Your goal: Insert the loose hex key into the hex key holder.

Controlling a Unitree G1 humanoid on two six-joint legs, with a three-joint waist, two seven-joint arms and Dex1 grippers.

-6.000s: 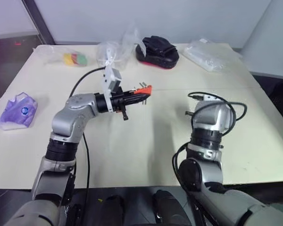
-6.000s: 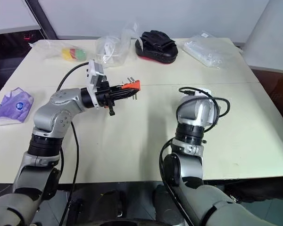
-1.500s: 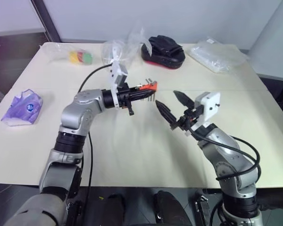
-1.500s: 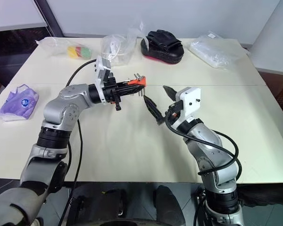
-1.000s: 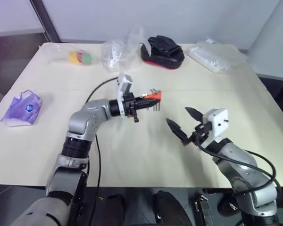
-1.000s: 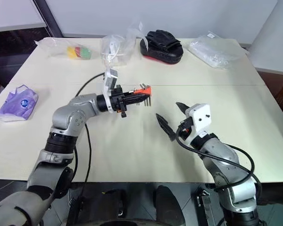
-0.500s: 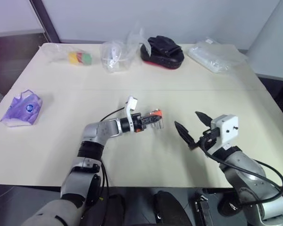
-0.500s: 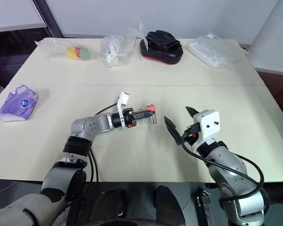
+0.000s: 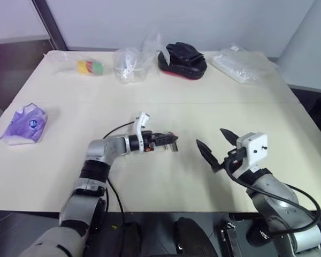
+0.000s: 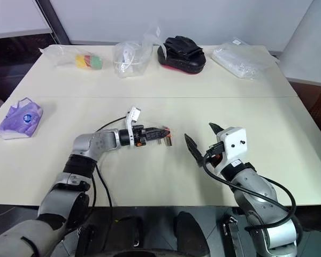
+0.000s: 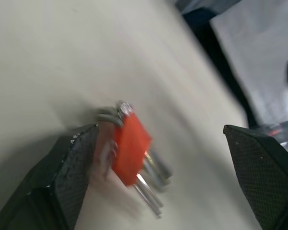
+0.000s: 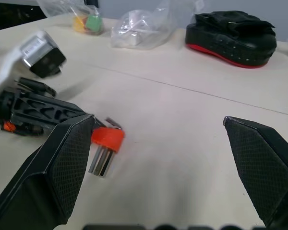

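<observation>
**Holder down on the table, both grippers spread**

Head view: the holder lies on the beige table right at the left gripper tips. Right gripper hangs nearby, fingers wide.

Left wrist: fingers wide apart, and between them sits an orange-red plastic block with short grey metal keys poking out.

Right wrist: the same holder lies beside the left gripper's black fingers.

text: I can read none | labels: the purple packet at my far left carries a round blue mark, too small to make out | numbers: none | signs: none
</observation>
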